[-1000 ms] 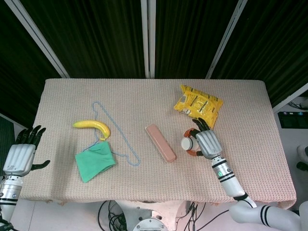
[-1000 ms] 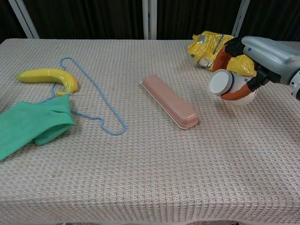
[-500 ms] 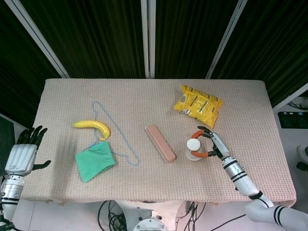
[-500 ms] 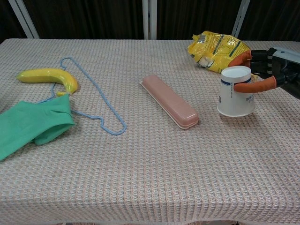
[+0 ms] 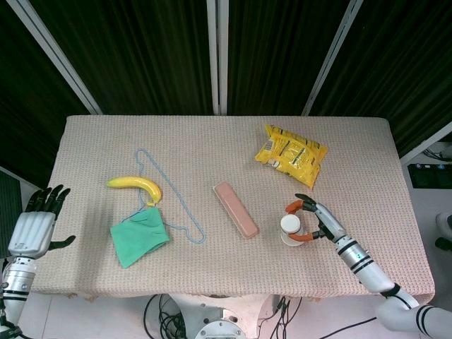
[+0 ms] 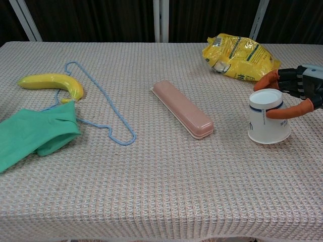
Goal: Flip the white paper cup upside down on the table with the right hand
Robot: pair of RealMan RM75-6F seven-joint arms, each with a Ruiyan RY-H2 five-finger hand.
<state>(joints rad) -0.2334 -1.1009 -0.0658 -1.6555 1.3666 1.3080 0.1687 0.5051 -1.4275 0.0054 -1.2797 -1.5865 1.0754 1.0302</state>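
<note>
A blue band and small unreadable print are seen on the upside-down white paper cup [image 6: 269,122] only in the chest view. The cup is flanked by the spread orange-tipped fingers [image 6: 295,110] of the right hand [image 5: 319,222]; contact cannot be told. The spread, empty left hand [image 5: 32,229] is shown only in the head view.

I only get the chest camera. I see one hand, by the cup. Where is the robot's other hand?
Observer: The left hand hangs beyond the table's left edge, near the front corner, fingers spread, holding nothing.
Operator: My picture cuts off on the right. Is the cup about to fall off there?
Observer: No. From above, the white paper cup stands well in from the right edge, with bare cloth between.
</note>
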